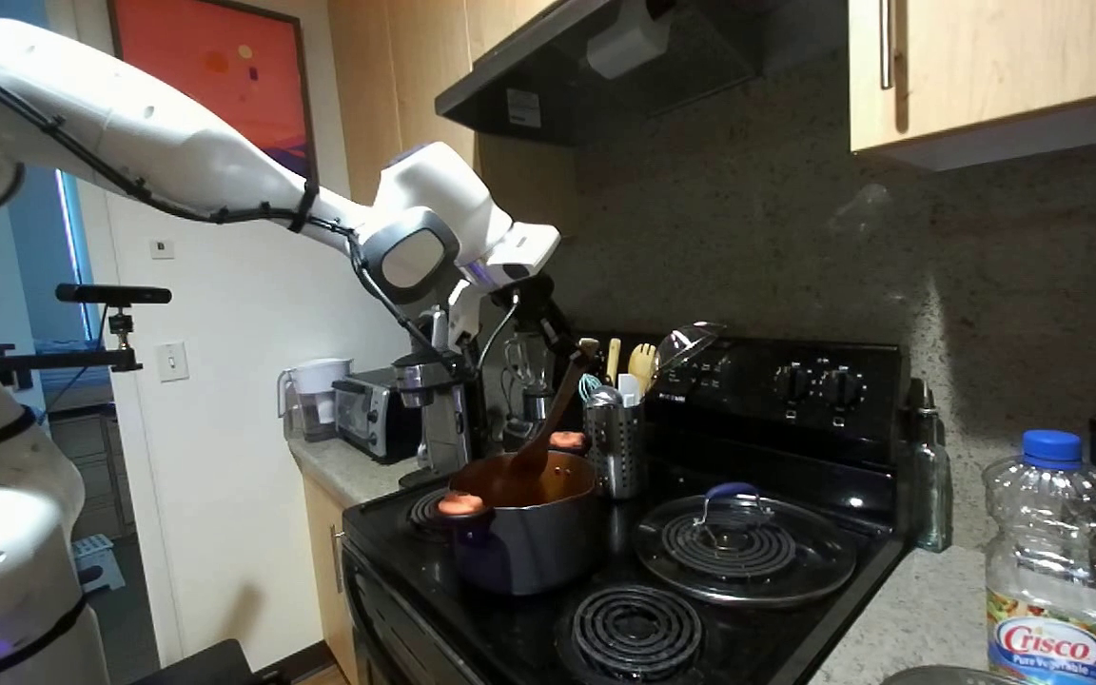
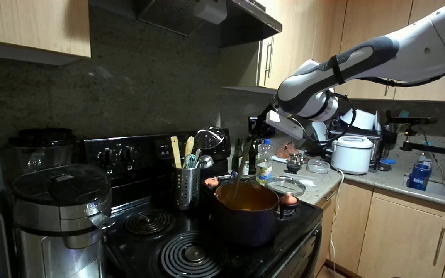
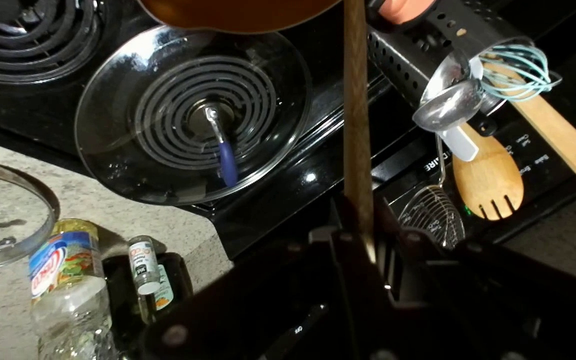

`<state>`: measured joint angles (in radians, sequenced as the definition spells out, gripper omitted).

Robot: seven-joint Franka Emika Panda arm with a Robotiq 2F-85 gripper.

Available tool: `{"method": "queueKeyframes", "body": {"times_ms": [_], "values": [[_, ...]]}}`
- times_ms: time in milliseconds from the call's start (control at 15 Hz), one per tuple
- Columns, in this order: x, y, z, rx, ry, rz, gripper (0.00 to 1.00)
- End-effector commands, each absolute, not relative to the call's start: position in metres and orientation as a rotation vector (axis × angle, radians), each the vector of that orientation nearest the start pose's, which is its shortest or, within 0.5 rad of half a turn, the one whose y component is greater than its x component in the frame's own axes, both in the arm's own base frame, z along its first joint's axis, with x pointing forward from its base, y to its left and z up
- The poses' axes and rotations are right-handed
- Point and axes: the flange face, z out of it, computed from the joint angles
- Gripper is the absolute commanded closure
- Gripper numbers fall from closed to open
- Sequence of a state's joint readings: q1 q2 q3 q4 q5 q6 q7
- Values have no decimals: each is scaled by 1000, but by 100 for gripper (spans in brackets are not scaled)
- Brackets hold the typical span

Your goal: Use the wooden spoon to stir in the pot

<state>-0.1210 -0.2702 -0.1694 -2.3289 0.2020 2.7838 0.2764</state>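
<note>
A wooden spoon [image 1: 559, 404] is slanting into the pot [image 1: 527, 550], the jaws gripping its handle.
Close by me, a Crisco bottle [image 1: 1058, 571] is standing on the bench [image 1: 948, 592], near the side edge of the stovetop [image 1: 757, 636]. Across that edge, a glass lid [image 1: 746, 552] is lying toward the back corner. Farther in, the pot is sitting behind the middle of the front edge, the spoon's bowl reaching down inside, the jaws clasping the handle's upper end. Beyond, a perforated utensil holder [image 1: 616, 457] is standing by the back edge.
</note>
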Motion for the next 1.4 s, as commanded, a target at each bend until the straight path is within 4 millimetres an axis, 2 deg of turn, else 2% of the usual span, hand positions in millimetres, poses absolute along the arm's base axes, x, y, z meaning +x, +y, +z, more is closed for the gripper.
{"method": "queueKeyframes", "body": {"times_ms": [0, 200, 533, 933, 1200, 1333], "values": [[492, -185, 542, -2558, 1026, -1105, 94], [496, -203, 543, -2550, 1058, -1114, 94], [495, -230, 526, -2560, 1131, -1082, 94], [460, -245, 515, -2575, 1160, -1042, 94], [427, -242, 512, -2596, 1124, -1050, 94], [410, -233, 512, -2610, 1080, -1058, 94]]}}
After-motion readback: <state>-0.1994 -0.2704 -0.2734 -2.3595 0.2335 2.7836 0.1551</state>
